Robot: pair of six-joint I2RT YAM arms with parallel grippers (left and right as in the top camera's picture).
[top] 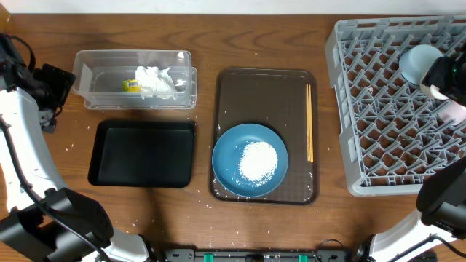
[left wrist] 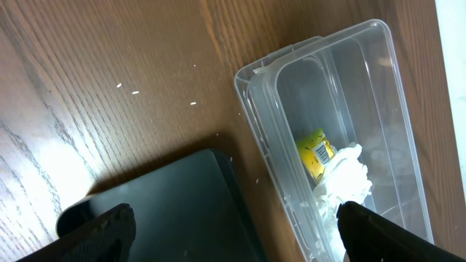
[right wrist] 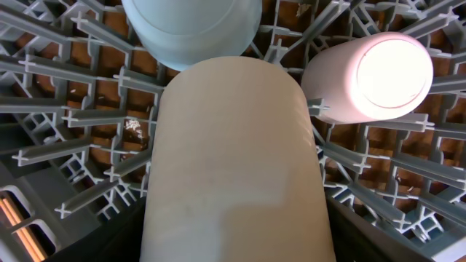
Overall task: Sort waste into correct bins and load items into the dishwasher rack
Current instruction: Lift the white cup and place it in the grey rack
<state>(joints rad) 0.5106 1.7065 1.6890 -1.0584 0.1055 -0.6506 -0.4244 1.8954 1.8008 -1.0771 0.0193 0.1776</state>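
Progress roughly halfway: wrapper [top: 129, 85] and napkin [top: 156, 84] in far-left clear box [top: 95, 58], bowl [top: 419, 62] and cups [right wrist: 371, 76] in right rack [top: 378, 131], rice [top: 258, 161], plate [top: 229, 156] and chopsticks [top: 309, 120] waiting on brown tray [top: 266, 94]; left hand [left wrist: 233, 233] apart, right hand [top: 445, 76] holding a cup.

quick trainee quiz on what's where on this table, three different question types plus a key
1. Fill in: along the right side of the brown serving tray lie the ___.
2. True or false: the rice lies on the dark-blue plate.
3. The snack wrapper is in: A the clear box, B the dark-blue plate, C the brown serving tray.
Key: 1 chopsticks; 2 true; 3 A.
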